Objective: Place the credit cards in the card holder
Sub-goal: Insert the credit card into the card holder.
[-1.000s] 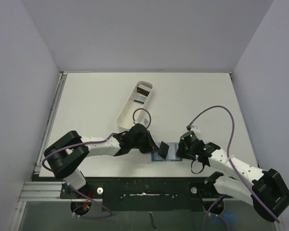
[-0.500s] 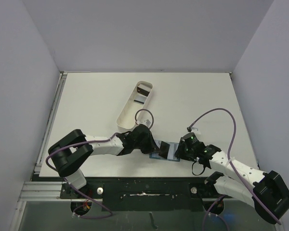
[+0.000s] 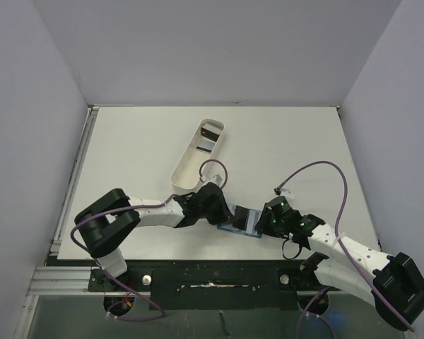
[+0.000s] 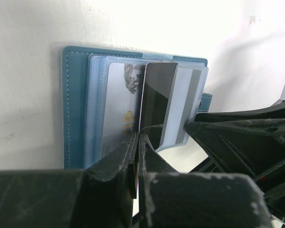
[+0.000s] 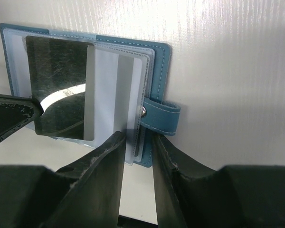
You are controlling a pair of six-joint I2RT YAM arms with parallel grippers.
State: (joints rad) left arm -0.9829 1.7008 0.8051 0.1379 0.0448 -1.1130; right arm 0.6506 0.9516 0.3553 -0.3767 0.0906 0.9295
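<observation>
The teal card holder (image 3: 246, 223) lies open near the table's front edge, its clear pockets (image 4: 104, 109) facing up. My left gripper (image 4: 138, 138) is shut on a dark credit card (image 4: 157, 92), whose far end lies over the holder's pockets. In the right wrist view that same card (image 5: 61, 85) covers the holder's left pages. My right gripper (image 5: 137, 138) is closed on the holder's right edge (image 5: 157, 71), just beside the snap tab (image 5: 162, 117). Both grippers (image 3: 227, 214) (image 3: 266, 224) meet at the holder. Another dark card (image 3: 212, 131) lies in the white tray.
A long white oblong tray (image 3: 187, 164) lies behind the left arm, angled toward the back. Purple cables (image 3: 318, 164) loop above the right arm. The table's front edge (image 3: 219, 244) runs just below the holder.
My left gripper still holds the dark card over the holder's pockets. My right gripper has shifted slightly left and nearer with the holder.
</observation>
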